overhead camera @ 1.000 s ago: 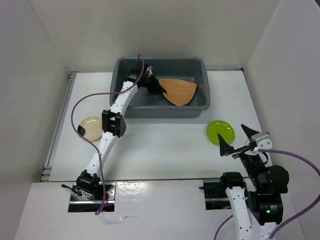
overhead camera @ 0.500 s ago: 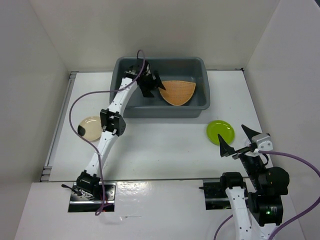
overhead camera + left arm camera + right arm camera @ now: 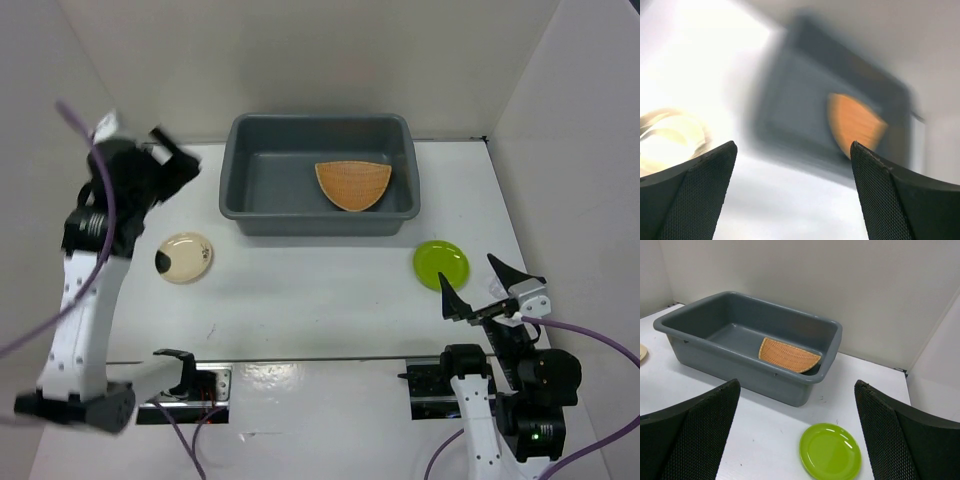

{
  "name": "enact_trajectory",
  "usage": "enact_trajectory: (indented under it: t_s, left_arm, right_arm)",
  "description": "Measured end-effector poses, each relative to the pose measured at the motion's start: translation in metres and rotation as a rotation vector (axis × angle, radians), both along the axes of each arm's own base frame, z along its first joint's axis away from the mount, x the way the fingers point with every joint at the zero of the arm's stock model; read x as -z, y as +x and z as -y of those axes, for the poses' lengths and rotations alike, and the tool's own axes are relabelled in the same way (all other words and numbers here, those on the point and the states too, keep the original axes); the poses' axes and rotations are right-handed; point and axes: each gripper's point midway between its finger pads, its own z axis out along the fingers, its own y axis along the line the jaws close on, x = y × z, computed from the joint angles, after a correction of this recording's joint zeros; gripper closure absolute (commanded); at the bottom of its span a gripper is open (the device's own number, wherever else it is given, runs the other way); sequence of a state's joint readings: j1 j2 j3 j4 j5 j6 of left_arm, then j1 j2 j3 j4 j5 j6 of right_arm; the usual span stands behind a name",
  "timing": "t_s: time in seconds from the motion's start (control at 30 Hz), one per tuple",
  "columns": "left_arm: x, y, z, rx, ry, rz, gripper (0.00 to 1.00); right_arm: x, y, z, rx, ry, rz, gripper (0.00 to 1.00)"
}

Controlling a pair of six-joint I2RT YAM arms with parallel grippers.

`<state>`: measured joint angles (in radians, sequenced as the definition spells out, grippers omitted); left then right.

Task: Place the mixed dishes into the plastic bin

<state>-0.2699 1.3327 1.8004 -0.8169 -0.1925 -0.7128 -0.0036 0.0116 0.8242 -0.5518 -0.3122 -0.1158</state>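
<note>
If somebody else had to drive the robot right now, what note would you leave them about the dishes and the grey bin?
The left gripper is open and empty, raised over the left side of the table, away from the plastic bin. Its camera view is blurred.
The right gripper is open and empty, near its base, close to the lime-green plate.
Done: the woven fan-shaped plate lies inside the plastic bin, toward its right end.
Left to do: the cream plate, on the table left of the bin, and the lime-green plate, on the table in front of the bin's right corner.
</note>
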Motion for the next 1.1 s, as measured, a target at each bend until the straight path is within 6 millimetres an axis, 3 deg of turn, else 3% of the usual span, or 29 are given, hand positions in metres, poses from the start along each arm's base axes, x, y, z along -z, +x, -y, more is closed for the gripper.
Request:
enact_trajectory:
  t_s: [0.03,0.07,0.1,0.17,0.3,0.37,0.47,0.57,0.7,0.97,1.1]
  left_arm:
    - [0.017,-0.014,-0.04,-0.102,-0.021,0.027,0.0]
    - [0.047,-0.032,-0.073,-0.203,-0.029,-0.008,0.0]
    - [0.07,-0.046,-0.089,-0.249,-0.033,-0.046,0.0]
    - [0.112,-0.053,-0.098,-0.269,-0.066,-0.127,0.0]
    - [0.187,-0.048,-0.128,-0.351,-0.178,-0.269,0.0]
    - [0.224,-0.06,-0.14,-0.419,-0.284,-0.331,0.0]
    - [0.263,-0.078,-0.152,-0.522,-0.438,-0.357,0.0]
    - [0.294,-0.087,-0.148,-0.572,-0.579,-0.367,0.0]
    - [0.323,-0.097,-0.137,-0.599,-0.688,-0.41,0.0]
    - [0.32,-0.086,-0.15,-0.648,-0.7,-0.346,0.0]
    - [0.338,-0.083,-0.154,-0.678,-0.723,-0.377,0.0]
  right_arm:
    - [0.0,-0.001,0.0,0.0,0.0,0.003,0.01]
    - [-0.001,-0.001,0.0,0.0,0.0,0.005,0.01]
    - [-0.001,-0.001,0.0,0.001,0.0,0.006,0.01]
    - [-0.001,-0.001,0.0,0.002,0.0,0.007,0.01]
    - [-0.002,-0.001,0.001,0.009,0.001,0.009,0.01]
    - [-0.002,-0.001,0.001,0.009,0.001,0.01,0.01]
    - [-0.002,-0.001,0.001,0.009,0.001,0.01,0.01]
    - [-0.002,-0.001,0.001,0.009,0.003,0.01,0.01]
    - [-0.002,-0.001,0.001,0.009,0.003,0.009,0.01]
    - [-0.002,-0.001,0.001,0.009,0.003,0.009,0.01]
    - [-0.002,-0.001,0.001,0.009,0.003,0.009,0.01]
